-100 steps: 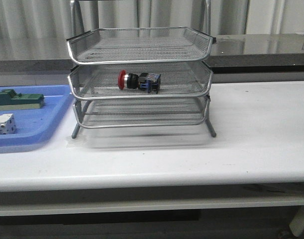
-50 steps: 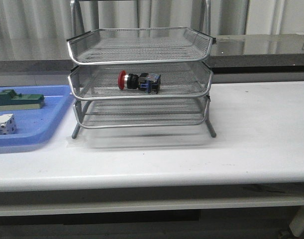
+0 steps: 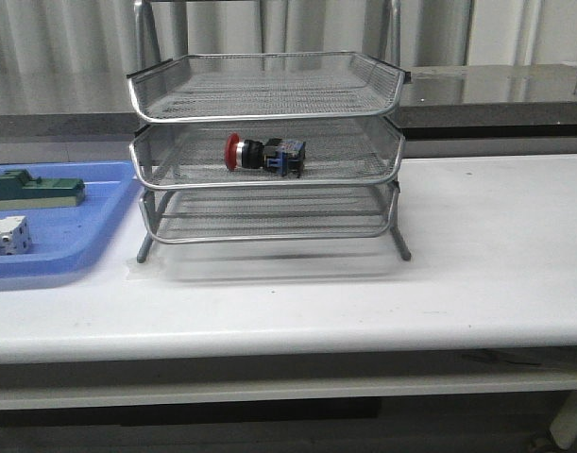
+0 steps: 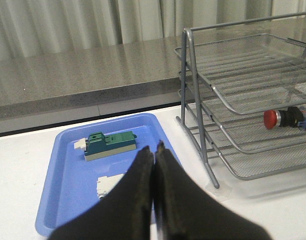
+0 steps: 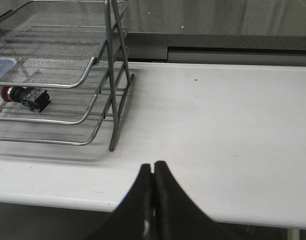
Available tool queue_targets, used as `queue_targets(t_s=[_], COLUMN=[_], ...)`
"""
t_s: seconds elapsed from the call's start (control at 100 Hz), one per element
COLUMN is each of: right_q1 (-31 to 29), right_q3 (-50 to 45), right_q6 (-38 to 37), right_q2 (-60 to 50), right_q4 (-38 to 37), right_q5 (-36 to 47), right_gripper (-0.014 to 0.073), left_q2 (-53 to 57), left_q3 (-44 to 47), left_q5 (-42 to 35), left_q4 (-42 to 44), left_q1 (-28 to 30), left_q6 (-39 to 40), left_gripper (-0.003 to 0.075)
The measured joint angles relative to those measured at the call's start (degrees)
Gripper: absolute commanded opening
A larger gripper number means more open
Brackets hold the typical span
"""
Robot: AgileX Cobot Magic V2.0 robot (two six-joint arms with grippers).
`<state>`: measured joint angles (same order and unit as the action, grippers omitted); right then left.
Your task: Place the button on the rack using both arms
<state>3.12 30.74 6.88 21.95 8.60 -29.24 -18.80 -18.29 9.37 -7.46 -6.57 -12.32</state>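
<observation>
Front view is showing the white table (image 3: 477,274) carrying everything, with the rack (image 3: 265,151) standing near its middle and neither arm reaching into frame. Beside the rack, on the left arm's side, the blue bin (image 3: 90,241) is holding a green block (image 3: 35,189) and a white block (image 3: 7,236). On the rack's middle tray the button (image 3: 263,154) is lying on its side, red head pointing toward the bin, so the placing is looking finished. Both wrist views are showing the tools pulled back from the rack: the left gripper (image 4: 154,150) is hanging over the bin with its fingers pressed together and gripping nothing, and the right gripper (image 5: 153,167) is hanging over bare table, likewise closed and empty. From here the risk is looking small: the button's round barrel is resting on mesh, so a knock to the rack frame from either arm moving away could be setting it rolling toward the tray edge.
</observation>
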Motion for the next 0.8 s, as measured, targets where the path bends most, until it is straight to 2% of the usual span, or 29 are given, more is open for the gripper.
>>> queue_targets(t_s=[0.38,0.55,0.8], right_q1=[0.0,0.3,1.5], right_q3=[-1.2,-5.8,-15.9], right_q6=[0.0,-1.1,-10.0], right_q2=[-0.1,-2.6,-9.6], right_q4=[0.0,-0.5,-5.6], right_q5=[0.1,4.8,14.4], right_gripper=[-0.0057,-0.0057,-0.0057], left_q2=[0.0,0.0,0.0], left_q3=[0.0,0.0,0.0], left_q5=[0.0,0.0,0.0], left_q4=[0.0,0.0,0.0], left_q1=[0.0,0.0,0.0], left_q6=[0.0,0.0,0.0], left_gripper=[-0.0021,-0.0021,-0.0021])
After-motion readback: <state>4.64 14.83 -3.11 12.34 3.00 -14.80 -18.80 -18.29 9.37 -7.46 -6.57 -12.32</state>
